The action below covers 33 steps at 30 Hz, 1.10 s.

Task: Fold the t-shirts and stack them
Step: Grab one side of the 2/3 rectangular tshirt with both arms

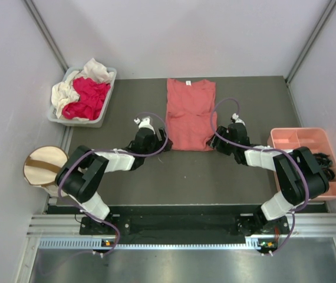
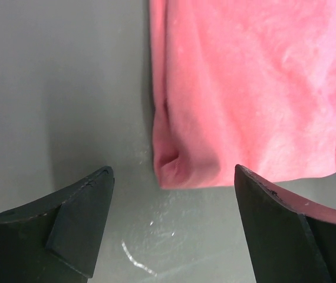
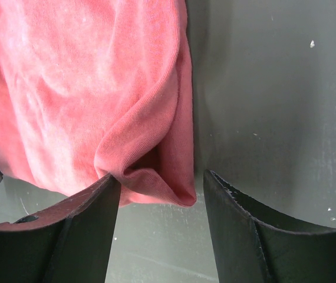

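The left gripper (image 2: 173,172) and right gripper (image 3: 162,177) are hovering spread, empty, by the shirt (image 1: 190,112). The bunched right corner is risking a one-layer pinch.

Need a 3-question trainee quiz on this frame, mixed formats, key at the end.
1. True or false: the left gripper is clamped on the salmon-pink t-shirt.
2. The magenta-red t-shirt lies in: A) the grey bin; B) the pink compartment tray; C) the drum-shaped fabric bin.
3. Fill in: the right gripper sits at the salmon-pink t-shirt's ___ right corner (near or far, seen from the robot).
Key: 1 false, its jaws stand open; 2 A; 3 near.
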{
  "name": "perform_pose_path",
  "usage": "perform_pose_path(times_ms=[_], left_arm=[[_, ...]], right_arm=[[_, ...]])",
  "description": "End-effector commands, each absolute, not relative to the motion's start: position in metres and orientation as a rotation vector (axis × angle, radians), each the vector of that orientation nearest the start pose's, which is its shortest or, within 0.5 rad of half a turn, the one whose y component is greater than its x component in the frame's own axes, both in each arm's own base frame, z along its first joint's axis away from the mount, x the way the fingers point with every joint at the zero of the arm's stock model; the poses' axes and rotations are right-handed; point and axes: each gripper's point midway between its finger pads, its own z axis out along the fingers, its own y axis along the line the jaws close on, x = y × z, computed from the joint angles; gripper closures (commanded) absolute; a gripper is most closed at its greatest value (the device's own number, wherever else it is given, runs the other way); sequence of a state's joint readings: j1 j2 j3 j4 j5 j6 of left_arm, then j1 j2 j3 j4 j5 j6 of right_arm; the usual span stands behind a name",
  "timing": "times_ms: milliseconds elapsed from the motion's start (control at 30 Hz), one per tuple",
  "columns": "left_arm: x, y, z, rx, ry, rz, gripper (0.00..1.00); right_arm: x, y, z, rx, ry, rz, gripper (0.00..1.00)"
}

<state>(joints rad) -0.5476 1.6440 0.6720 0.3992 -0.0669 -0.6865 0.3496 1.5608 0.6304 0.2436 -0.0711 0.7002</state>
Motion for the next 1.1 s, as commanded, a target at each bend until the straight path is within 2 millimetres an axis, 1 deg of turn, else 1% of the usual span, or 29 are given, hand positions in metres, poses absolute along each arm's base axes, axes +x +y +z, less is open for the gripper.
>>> perform_pose_path(times_ms=[0, 67, 100, 167, 200, 267, 300, 333, 400, 433, 467, 567, 600, 667, 700, 767, 900, 967, 1000, 1067], left_arm=[[0.358, -0.245, 0.042, -0.182, 2.192, -0.684, 0.14], [0.360, -0.247, 0.039, -0.182, 2.194, -0.687, 0.16], [0.361, -0.247, 0.038, -0.184, 2.192, -0.687, 0.21], [0.362, -0.249, 0.035, -0.180, 2.197, -0.691, 0.36], [0.362, -0.250, 0.034, -0.181, 2.199, -0.692, 0.52], [0.362, -0.249, 0.032, -0.182, 2.203, -0.688, 0.63], [0.362, -0.249, 0.030, -0.183, 2.206, -0.685, 0.70], [0.362, -0.249, 0.030, -0.185, 2.207, -0.683, 0.81], [0.361, -0.248, 0.026, -0.183, 2.217, -0.676, 0.92], [0.361, -0.248, 0.025, -0.184, 2.218, -0.672, 0.99], [0.361, -0.247, 0.023, -0.185, 2.222, -0.669, 1.00], [0.359, -0.246, 0.021, -0.185, 2.228, -0.666, 1.00], [0.359, -0.247, 0.021, -0.186, 2.228, -0.668, 1.00], [0.358, -0.246, 0.019, -0.185, 2.232, -0.663, 1.00], [0.359, -0.246, 0.020, -0.186, 2.230, -0.663, 1.00], [0.358, -0.245, 0.020, -0.185, 2.233, -0.659, 1.00], [0.354, -0.243, 0.019, -0.182, 2.246, -0.656, 1.00], [0.346, -0.240, 0.017, -0.179, 2.264, -0.650, 1.00], [0.342, -0.241, 0.018, -0.171, 2.269, -0.654, 1.00], [0.329, -0.236, 0.017, -0.164, 2.290, -0.642, 1.00]], right_arm=[[0.328, 0.166, 0.014, 0.365, 2.414, 0.571, 0.41], [0.328, 0.166, 0.015, 0.365, 2.413, 0.572, 0.41], [0.328, 0.166, 0.014, 0.366, 2.414, 0.570, 0.41], [0.328, 0.165, 0.014, 0.365, 2.416, 0.566, 0.41], [0.328, 0.164, 0.015, 0.365, 2.416, 0.562, 0.41], [0.328, 0.164, 0.015, 0.366, 2.415, 0.560, 0.41], [0.328, 0.164, 0.015, 0.364, 2.414, 0.560, 0.41], [0.328, 0.164, 0.015, 0.364, 2.415, 0.559, 0.41], [0.328, 0.165, 0.014, 0.362, 2.416, 0.560, 0.41], [0.328, 0.164, 0.013, 0.364, 2.418, 0.558, 0.43], [0.329, 0.165, 0.014, 0.366, 2.415, 0.560, 0.44], [0.329, 0.165, 0.012, 0.367, 2.417, 0.561, 0.56], [0.328, 0.165, 0.011, 0.365, 2.418, 0.563, 0.66], [0.328, 0.166, 0.010, 0.363, 2.419, 0.568, 0.78], [0.328, 0.166, 0.010, 0.362, 2.418, 0.570, 0.90], [0.327, 0.167, 0.009, 0.361, 2.421, 0.577, 1.00], [0.323, 0.168, 0.011, 0.361, 2.423, 0.592, 1.00], [0.321, 0.167, 0.017, 0.366, 2.415, 0.600, 1.00], [0.318, 0.166, 0.017, 0.370, 2.418, 0.597, 1.00], [0.312, 0.162, 0.017, 0.384, 2.437, 0.583, 1.00]])
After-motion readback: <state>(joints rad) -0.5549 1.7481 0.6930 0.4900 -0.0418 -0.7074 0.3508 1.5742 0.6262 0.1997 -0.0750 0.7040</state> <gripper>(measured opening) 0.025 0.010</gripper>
